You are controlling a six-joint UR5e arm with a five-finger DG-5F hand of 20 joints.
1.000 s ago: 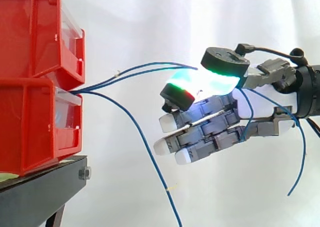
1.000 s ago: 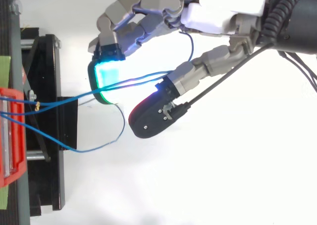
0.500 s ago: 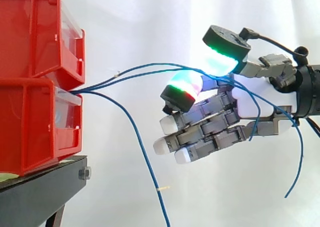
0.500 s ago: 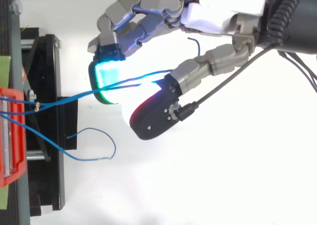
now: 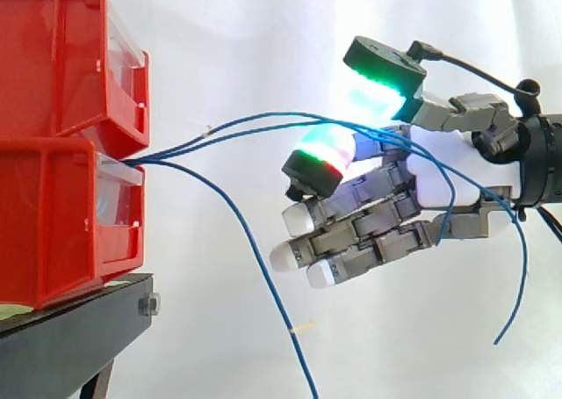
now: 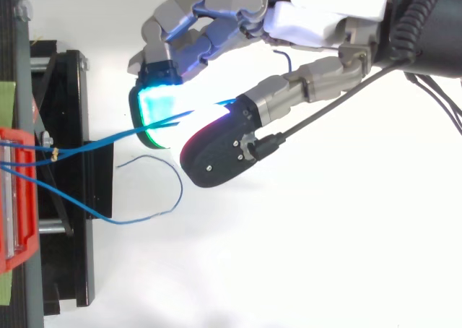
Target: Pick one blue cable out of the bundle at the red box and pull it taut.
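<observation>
Nearest, one blue cable (image 5: 255, 250) droops loose from the lower red box (image 5: 61, 214), which sits at the black stand's (image 5: 70, 329) edge facing the robot hand (image 5: 439, 188). Behind it, two blue cables (image 5: 246, 122) run slack from that box between the robot hand's parted thumb and fingers, unpinched. A white curtain (image 5: 237, 30) hangs farthest back.

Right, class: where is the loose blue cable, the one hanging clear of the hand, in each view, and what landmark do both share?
Side view: the cable drops from the red bins to the bottom edge, centre-left.
Top view: the cable loops lower left, just right of the black stand.
Shared landmark: the red bins.
</observation>
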